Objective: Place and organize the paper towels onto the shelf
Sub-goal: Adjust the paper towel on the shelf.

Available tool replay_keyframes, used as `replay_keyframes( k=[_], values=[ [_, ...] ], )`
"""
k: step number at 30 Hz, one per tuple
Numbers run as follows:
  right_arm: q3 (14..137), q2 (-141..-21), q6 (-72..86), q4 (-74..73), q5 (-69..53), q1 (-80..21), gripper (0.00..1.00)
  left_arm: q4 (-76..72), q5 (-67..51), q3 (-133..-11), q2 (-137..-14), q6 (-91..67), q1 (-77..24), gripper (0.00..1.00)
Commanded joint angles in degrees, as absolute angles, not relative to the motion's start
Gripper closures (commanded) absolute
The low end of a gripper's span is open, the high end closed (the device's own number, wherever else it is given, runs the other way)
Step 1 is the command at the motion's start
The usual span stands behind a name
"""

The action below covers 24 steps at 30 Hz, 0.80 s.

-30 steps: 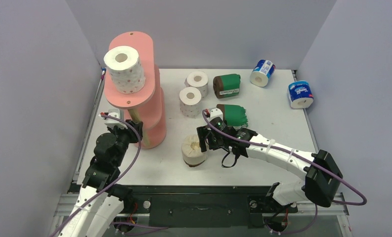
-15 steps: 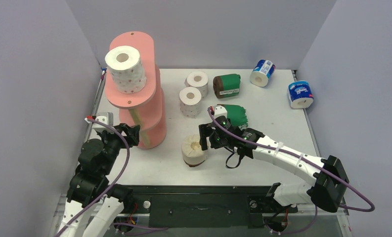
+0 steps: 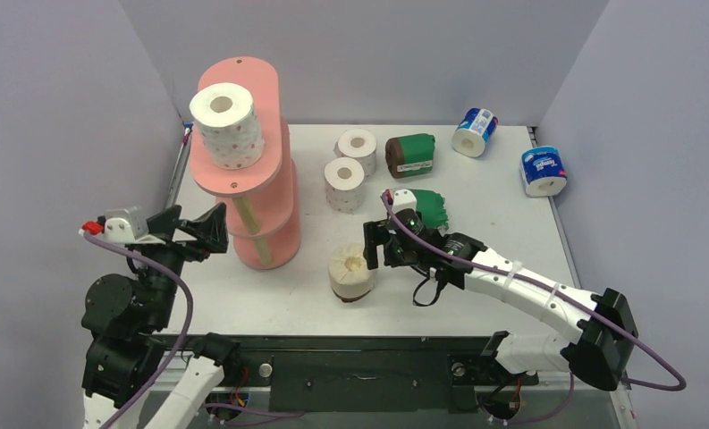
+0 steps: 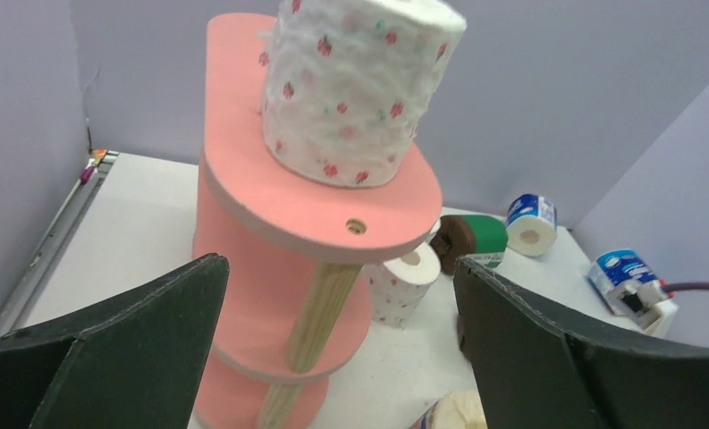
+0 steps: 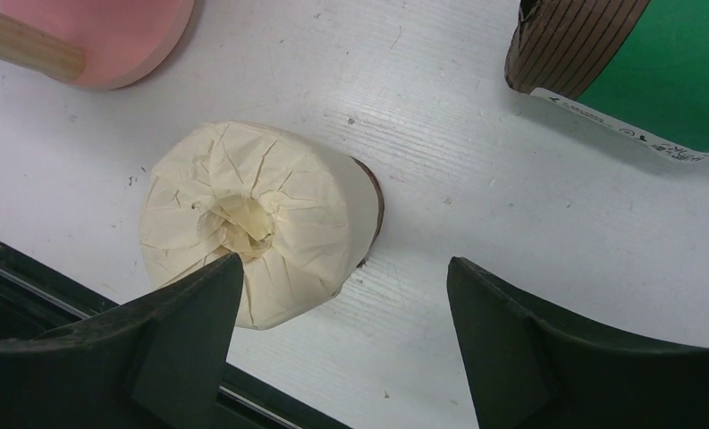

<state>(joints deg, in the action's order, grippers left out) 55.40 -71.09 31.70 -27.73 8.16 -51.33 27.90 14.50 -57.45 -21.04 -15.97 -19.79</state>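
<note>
The pink shelf (image 3: 248,76) stands at the table's left, and a white red-dotted paper towel roll (image 3: 227,125) stands on its top board (image 4: 395,201). My left gripper (image 3: 198,228) hangs open just left of the shelf, holding nothing, with the wooden post (image 4: 328,299) seen between its jaws. The cream roll (image 3: 350,271) stands upright near the front edge. My right gripper (image 3: 375,253) is open above its right side, one finger over the roll's edge (image 5: 252,214). On the table are two dotted rolls (image 3: 344,183), two green-wrapped rolls (image 3: 411,154) and two blue-white rolls (image 3: 474,131).
The second green roll (image 3: 426,207) lies right behind my right gripper, and shows at the upper right of the right wrist view (image 5: 654,63). Grey walls close in the table at the left, back and right. The black front rail (image 3: 359,366) runs below the cream roll.
My left gripper has opened wide and drawn back to the left, away from the shelf's near post. The right gripper has stayed by the cream roll, shifting only slightly.
</note>
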Motion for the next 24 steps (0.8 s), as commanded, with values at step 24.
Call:
replay_keyframes(
  k=[24],
  values=[
    [54.0,-64.9,29.6,-28.8,13.0,-50.6,0.2,21.2,15.2,-76.8,-53.5,-10.4,-20.0,0.04]
  ],
)
